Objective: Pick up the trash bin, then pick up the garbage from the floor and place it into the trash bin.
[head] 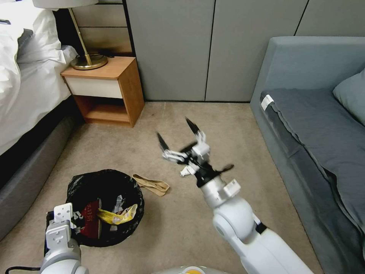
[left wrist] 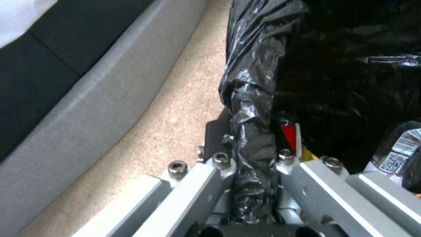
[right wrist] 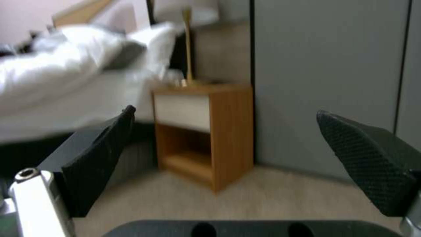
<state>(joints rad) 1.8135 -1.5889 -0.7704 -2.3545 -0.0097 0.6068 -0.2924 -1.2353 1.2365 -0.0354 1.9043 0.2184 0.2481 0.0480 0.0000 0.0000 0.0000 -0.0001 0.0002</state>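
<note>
Nearby, a nightstand (head: pixel 110 85); left gripper (left wrist: pixel 252 171) clamps the trash bin (head: pixel 104 207) rim, right gripper (head: pixel 178 133) gapes empty.

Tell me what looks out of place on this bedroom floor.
One crumpled brown paper bag lies flat on the beige carpet, just beside the round black-lined trash bin rather than in it. The left gripper clamps the bin's rim; the right gripper hangs open above the floor.

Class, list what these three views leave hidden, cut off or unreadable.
- Trash bin white wall: head view, covered by the black bag.
- Left claw fingertips: left wrist view, buried in the bag's folded rim.
- Barcode label: left wrist view, cut by the edge, too small to read.
- Lamp shade: head view, cropped at the top.
</note>
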